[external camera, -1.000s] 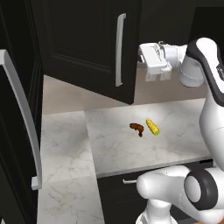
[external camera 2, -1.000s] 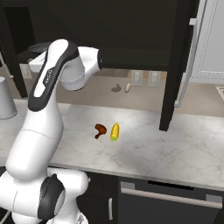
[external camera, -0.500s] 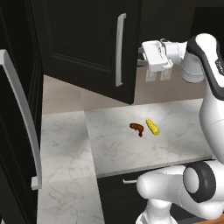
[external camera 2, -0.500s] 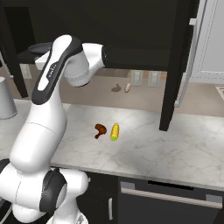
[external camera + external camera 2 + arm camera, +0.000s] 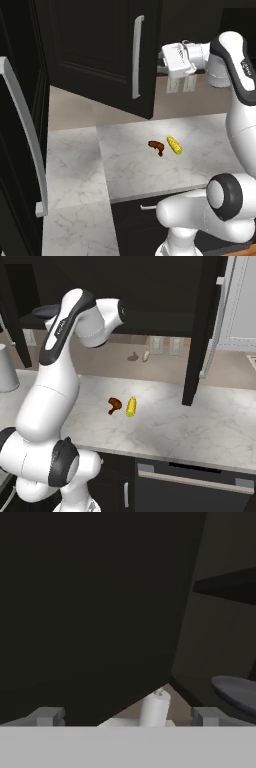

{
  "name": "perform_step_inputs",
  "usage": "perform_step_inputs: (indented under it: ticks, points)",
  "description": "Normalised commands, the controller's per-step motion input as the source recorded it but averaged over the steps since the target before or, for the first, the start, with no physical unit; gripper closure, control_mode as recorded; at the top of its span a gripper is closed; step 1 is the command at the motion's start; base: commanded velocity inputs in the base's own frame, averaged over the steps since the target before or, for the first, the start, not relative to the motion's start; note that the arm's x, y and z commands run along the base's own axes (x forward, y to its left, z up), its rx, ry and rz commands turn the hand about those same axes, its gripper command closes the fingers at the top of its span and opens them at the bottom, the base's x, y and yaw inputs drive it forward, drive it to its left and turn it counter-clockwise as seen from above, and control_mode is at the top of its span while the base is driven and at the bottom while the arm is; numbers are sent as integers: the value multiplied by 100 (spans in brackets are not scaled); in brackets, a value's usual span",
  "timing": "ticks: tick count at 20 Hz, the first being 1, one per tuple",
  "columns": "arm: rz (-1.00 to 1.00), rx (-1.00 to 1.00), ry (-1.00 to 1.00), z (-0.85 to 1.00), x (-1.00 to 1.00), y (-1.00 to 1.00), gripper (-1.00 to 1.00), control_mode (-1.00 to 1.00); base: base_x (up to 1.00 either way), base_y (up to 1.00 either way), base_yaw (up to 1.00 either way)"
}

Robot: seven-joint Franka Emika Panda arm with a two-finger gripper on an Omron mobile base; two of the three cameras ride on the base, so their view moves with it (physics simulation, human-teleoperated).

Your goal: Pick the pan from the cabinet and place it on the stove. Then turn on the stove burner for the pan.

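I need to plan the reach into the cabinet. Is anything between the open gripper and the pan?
No. In the hand view the cabinet door fills the space to the left of the pan; the pan sits on the shelf beyond the door's edge, off to one side.

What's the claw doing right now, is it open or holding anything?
Claw: open, jaws spread wide with nothing between them, up by the open cabinet door; the pan lies apart from it, inside the cabinet.
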Motion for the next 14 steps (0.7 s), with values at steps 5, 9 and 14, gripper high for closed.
perform_step_inputs:
  ticks: [5, 9, 14]
  points:
    - [0, -5, 0, 0, 26, -3, -100, -100, 0, 0, 0]
    - [0, -4, 0, 0, 32, -5, -100, -100, 0, 0, 0]
    - [0, -3, 0, 0, 37, -3, -100, -100, 0, 0, 0]
